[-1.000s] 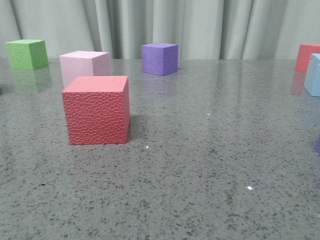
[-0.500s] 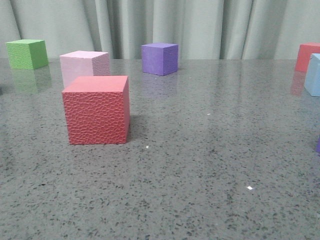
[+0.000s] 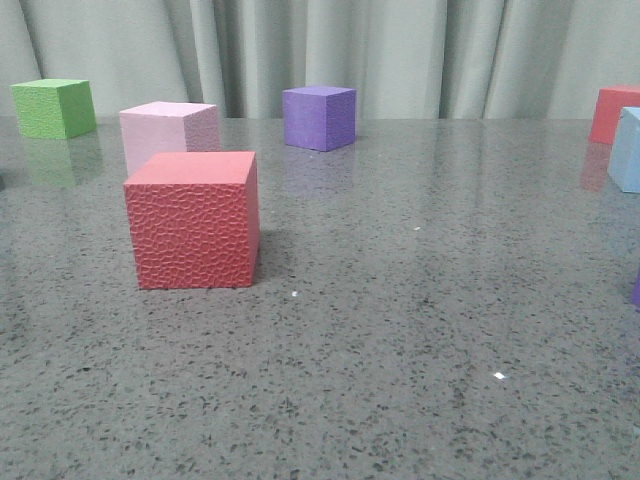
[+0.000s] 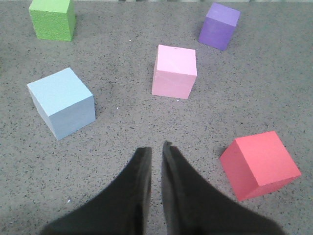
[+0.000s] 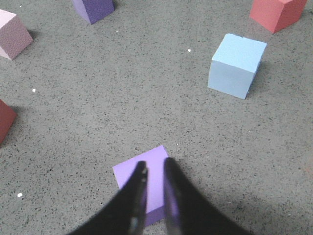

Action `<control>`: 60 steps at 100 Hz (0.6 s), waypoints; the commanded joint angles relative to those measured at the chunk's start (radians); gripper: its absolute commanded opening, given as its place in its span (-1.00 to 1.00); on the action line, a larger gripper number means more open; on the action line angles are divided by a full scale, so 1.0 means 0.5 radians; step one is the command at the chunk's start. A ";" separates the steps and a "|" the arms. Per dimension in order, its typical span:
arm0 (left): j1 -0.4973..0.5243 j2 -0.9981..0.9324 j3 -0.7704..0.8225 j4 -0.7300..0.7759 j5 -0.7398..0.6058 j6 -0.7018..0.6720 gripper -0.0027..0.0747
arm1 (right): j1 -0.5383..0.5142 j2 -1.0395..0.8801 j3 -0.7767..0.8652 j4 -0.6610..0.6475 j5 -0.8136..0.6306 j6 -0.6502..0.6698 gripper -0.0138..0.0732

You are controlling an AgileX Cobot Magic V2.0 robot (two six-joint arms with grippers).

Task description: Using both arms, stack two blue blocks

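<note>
One pale blue block rests on the grey table in the left wrist view, ahead of my left gripper and off to one side, well apart from it. The left fingers are shut, only a thin slit between them, holding nothing. The other blue block shows in the right wrist view, far ahead of my right gripper; the front view cuts it at the right edge. My right gripper is shut and hovers over a lilac cube. No gripper shows in the front view.
A red pebble-textured cube stands at the front left, with a pink cube behind it. Farther back sit a green cube and a purple cube. Another red cube is at the far right.
</note>
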 commanded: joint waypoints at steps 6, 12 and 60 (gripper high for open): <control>-0.017 0.007 -0.071 -0.063 -0.119 -0.018 0.08 | -0.004 0.021 -0.068 0.030 -0.147 -0.007 0.52; -0.017 0.007 -0.071 -0.063 -0.119 -0.018 0.46 | -0.004 0.021 -0.068 0.030 -0.153 -0.007 0.73; -0.017 0.007 -0.071 -0.055 -0.149 -0.018 0.76 | -0.004 0.021 -0.068 0.032 -0.171 0.038 0.68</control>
